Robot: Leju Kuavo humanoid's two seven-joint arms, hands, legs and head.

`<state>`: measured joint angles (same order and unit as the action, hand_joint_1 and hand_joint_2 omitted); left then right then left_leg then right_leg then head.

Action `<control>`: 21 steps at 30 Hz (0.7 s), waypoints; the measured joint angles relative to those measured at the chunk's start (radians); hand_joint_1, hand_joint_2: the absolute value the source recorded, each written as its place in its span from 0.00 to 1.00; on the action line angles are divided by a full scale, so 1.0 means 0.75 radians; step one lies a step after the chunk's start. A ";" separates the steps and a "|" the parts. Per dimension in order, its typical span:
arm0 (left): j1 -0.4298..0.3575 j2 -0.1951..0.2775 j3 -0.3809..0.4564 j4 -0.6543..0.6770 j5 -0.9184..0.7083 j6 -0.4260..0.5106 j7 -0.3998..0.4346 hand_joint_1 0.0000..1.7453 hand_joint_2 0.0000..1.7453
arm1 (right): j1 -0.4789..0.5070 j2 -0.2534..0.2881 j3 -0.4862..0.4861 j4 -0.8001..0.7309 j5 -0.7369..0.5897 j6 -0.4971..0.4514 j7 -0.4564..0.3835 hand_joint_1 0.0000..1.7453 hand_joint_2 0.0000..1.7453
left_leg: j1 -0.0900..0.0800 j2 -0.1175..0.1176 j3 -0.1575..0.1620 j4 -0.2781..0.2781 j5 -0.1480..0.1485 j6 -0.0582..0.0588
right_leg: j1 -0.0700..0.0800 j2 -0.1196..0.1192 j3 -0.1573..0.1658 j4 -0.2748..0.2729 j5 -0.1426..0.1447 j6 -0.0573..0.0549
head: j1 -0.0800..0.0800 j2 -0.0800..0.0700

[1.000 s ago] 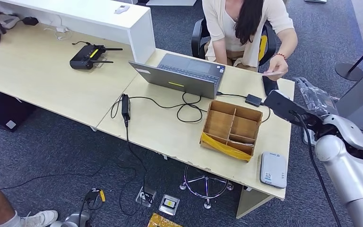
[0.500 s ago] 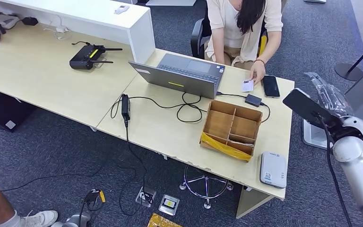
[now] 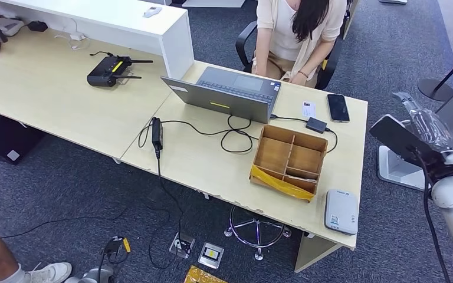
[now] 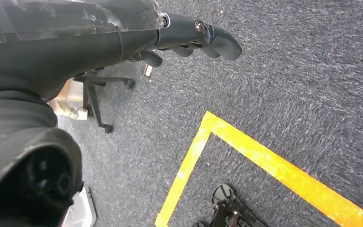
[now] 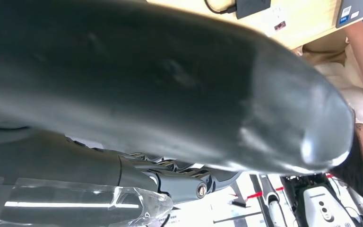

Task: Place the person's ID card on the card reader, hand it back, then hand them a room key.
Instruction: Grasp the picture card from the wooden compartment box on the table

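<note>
The white ID card (image 3: 308, 108) lies flat on the desk beside a black phone (image 3: 337, 107), in front of the seated person (image 3: 292, 32). The white card reader (image 3: 340, 211) sits at the desk's near right corner. A wooden divided box (image 3: 289, 160) stands in between; what its compartments hold is too small to tell. My right hand (image 3: 423, 122), in clear plastic wrap, hovers off the desk's right edge, fingers extended and holding nothing; its thumb (image 5: 170, 90) looms large in the right wrist view. My left hand (image 4: 123, 33) hangs over the carpet, empty.
An open laptop (image 3: 230, 91) with cables and a black adapter (image 3: 316, 124) takes up the middle of the desk (image 3: 212, 165). A router (image 3: 109, 71) lies on the left desk. A grey stand base (image 3: 398, 168) is on the floor under my right arm. Yellow floor tape (image 4: 264, 161) runs below my left hand.
The person took the card near my right hand, laid it on the desk beside the phone and pulled their hand back. My right arm has drawn away rightward, off the desk.
</note>
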<state>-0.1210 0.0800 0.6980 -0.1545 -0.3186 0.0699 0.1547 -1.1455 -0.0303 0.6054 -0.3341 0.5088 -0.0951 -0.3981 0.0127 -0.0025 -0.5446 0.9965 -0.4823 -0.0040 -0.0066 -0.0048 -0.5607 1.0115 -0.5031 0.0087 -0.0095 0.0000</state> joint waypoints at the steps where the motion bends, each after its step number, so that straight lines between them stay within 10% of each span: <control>1: 0.000 0.000 0.001 0.000 0.003 0.004 -0.002 0.00 0.00 | 0.006 -0.006 0.000 -0.008 -0.007 0.002 -0.002 0.00 0.00 | 0.000 0.000 0.000 0.000 0.000 0.000 | 0.000 0.000 0.000 0.000 0.000 0.000 | 0.000 0.000; 21: 0.000 0.000 0.029 0.000 0.009 0.058 -0.004 0.00 0.00 | 0.119 -0.046 0.019 -0.172 -0.120 -0.083 0.022 0.00 0.00 | 0.000 0.000 0.000 0.000 0.000 0.000 | 0.000 0.000 0.000 0.000 0.000 0.000 | 0.000 0.000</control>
<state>-0.1214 0.0801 0.7195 -0.1545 -0.3118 0.1137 0.1514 -1.0563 -0.0648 0.6196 -0.4630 0.4188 -0.1570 -0.3814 0.0128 -0.0025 -0.5446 0.9965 -0.4823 -0.0040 -0.0065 -0.0048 -0.5607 1.0116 -0.5032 0.0087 -0.0096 0.0000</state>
